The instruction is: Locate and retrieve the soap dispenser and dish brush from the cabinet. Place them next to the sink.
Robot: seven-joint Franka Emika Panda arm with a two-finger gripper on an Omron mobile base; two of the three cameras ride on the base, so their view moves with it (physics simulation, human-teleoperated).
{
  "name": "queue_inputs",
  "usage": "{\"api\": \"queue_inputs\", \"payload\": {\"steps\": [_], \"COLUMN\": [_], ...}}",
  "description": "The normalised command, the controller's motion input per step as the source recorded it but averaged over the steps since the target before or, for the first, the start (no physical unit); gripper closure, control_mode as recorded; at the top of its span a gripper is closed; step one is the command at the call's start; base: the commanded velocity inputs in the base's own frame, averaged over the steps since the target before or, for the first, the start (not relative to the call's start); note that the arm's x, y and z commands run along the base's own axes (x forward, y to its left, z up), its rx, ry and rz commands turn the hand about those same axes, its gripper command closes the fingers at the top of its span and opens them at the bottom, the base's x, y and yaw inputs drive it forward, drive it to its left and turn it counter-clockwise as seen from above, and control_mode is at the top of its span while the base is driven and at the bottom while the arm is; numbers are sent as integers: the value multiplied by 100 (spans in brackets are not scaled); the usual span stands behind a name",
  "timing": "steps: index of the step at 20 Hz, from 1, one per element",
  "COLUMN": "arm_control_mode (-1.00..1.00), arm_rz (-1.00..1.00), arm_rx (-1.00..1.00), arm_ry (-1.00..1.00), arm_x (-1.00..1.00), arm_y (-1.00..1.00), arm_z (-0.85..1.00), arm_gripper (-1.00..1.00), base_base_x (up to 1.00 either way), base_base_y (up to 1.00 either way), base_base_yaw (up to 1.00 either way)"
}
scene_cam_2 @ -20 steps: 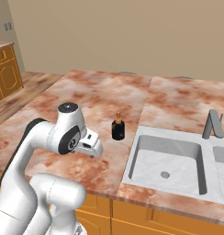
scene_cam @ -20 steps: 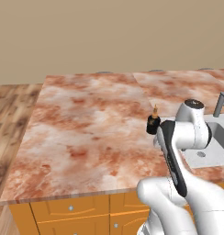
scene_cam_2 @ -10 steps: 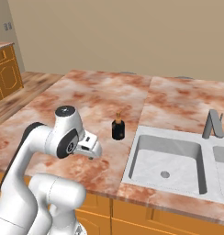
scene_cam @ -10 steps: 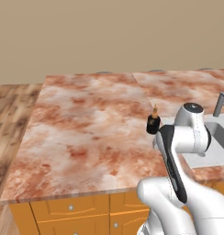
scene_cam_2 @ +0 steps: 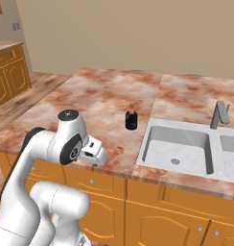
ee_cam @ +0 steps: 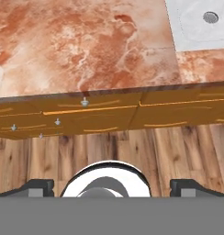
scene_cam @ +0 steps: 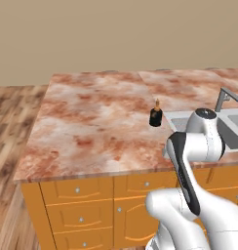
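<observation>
The soap dispenser (scene_cam_2: 131, 118) stands upright on the counter (scene_cam_2: 104, 96) at the frame's centre, just left of the sink (scene_cam_2: 176, 144). Your gripper (ee_cam: 112, 186), at the counter's front edge, is wide open and holds nothing.

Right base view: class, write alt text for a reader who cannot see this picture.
A small black soap dispenser with a copper pump stands upright on a reddish marble counter, just left of a pale recessed sink with a grey faucet. In front, the white robot arm folds low, its gripper at the counter's front edge.
</observation>
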Motion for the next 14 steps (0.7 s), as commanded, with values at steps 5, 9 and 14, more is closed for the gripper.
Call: {"api": "queue_inputs", "payload": {"steps": [5, 9, 14], "arm_control_mode": [100, 100, 100], "arm_rz": [0, 0, 0], "arm_rx": [0, 0, 0], "arm_ry": [0, 0, 0], "arm_x": [0, 0, 0], "arm_y": [0, 0, 0], "arm_z": [0, 0, 0], "arm_gripper": [-100, -100, -100], "base_base_x": [-2, 0, 0], "base_base_y": [24, 9, 7], "base_base_yaw": [25, 50, 50]}}
